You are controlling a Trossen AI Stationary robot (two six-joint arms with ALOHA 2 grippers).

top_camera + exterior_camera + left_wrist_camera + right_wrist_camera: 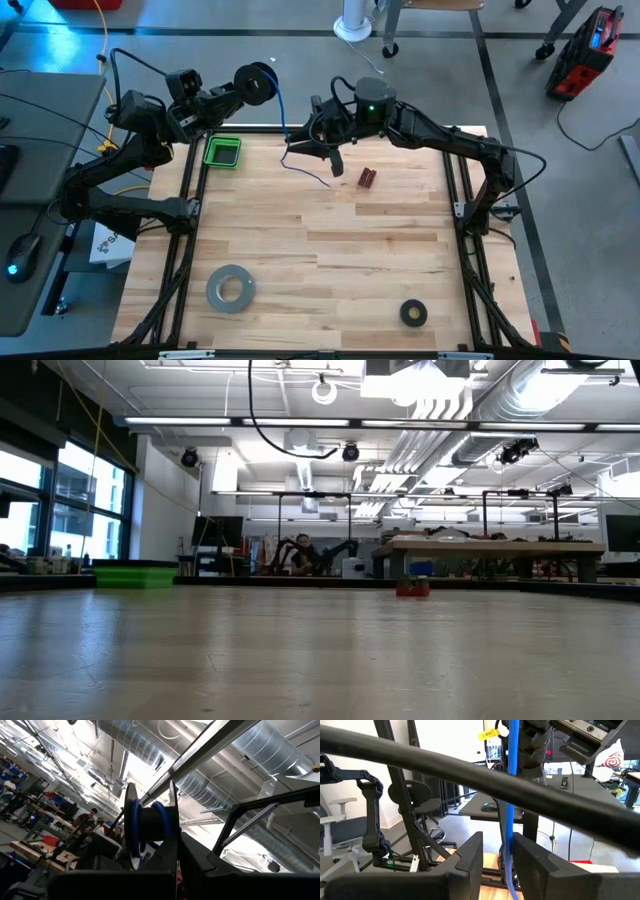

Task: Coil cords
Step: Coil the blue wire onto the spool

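A small black spool [258, 82] with blue cord wound on it [150, 822] is held high beyond the table's far-left corner by my left gripper [238, 92], which is shut on it. From the spool the blue cord [283, 115] drops to my right gripper [303, 140], held above the far edge. There the cord [509, 820] passes through the gap between the open fingers [498, 837]. Its loose end [310, 172] hangs above the table top. My left gripper pinches one flange of the spool at its rim [173, 837] between its two fingers, which slant upward. The spool is lifted clear, its axis about level, with the cord wound round its core. My right gripper has the cord in its gap; I cannot tell whether a finger touches it.
A green bin [222, 151] stands at the far left of the table and a small red object [367, 178] lies right of the cord's end. A grey tape roll [230, 288] and a black ring [413, 313] lie near the front edge.
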